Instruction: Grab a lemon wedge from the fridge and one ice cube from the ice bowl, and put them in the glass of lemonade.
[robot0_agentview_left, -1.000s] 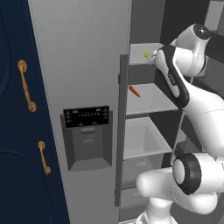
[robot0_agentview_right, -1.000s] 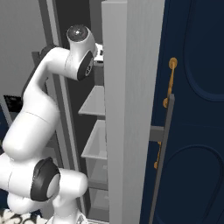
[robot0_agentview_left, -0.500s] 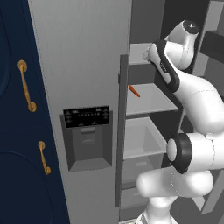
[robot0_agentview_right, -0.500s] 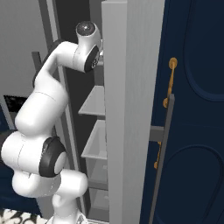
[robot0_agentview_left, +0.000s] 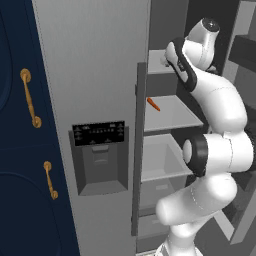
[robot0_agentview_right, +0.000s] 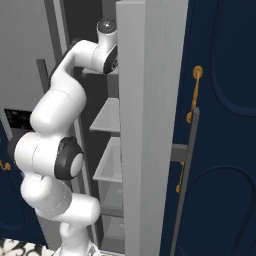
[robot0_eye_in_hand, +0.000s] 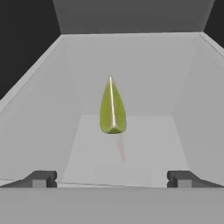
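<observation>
Lying on a pale grey fridge (robot0_agentview_left: 90, 75) shelf, the yellow-green lemon wedge (robot0_eye_in_hand: 112, 107) tapers to a point, ahead of the wide-open, empty claw (robot0_eye_in_hand: 111, 179).

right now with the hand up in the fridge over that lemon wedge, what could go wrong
The lemon wedge is small and narrow between the wide-open gripper tips; it could likely tip or slide on the shelf as the fingers close. The arm reaches past the open fridge door, so pulling out carelessly might clip its edge. The carrot lies one shelf lower, probably clear.
</observation>
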